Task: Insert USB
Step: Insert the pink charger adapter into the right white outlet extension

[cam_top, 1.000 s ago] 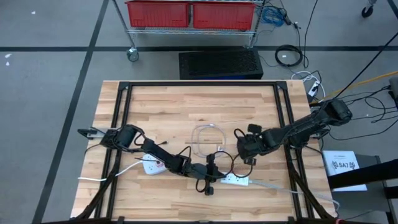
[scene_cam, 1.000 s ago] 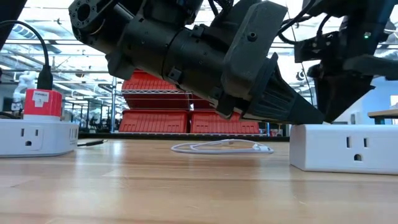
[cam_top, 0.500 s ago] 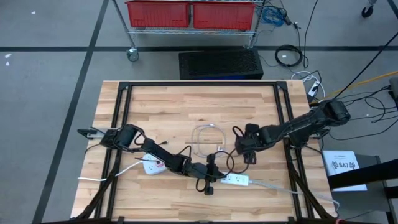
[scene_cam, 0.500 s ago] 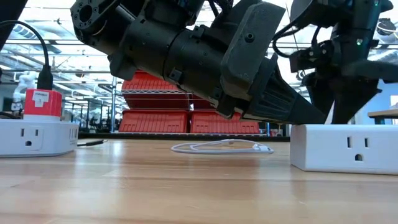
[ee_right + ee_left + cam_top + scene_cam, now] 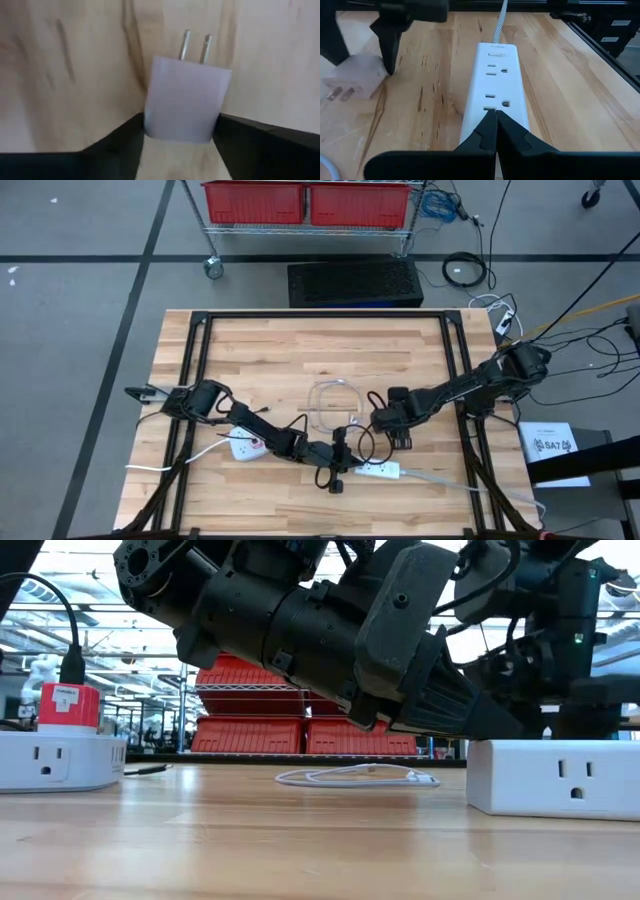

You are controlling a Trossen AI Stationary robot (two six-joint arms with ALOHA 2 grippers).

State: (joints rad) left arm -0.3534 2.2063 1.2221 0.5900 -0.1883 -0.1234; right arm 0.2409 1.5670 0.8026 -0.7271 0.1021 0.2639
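A white charger block with two prongs lies flat on the wooden table, also visible in the left wrist view. My right gripper points down over it, open, one finger on each side of the block. A white power strip lies near the front edge, its cord running right. My left gripper is shut at the strip's end away from the cord. A white USB cable lies coiled mid-table; its plug is at the coil's right side. My left gripper sets its shut fingertips on the top face of the power strip's end away from the cord, beside the last outlet. It comes slanting down from the table's left. The strip lies flat on the table. My right gripper's fingers stand close against the charger's two sides; whether they touch it I cannot tell.
A second white power strip with a red plug lies under the left arm. Black cable loops trail between the grippers. Black frame rails run along the table's sides. Bare wood lies toward the far edge.
My right gripper has sunk toward the table and shifted a little toward the table's left, coming down around the charger block, with a slight roll of the wrist. The power strip has stayed where it was.
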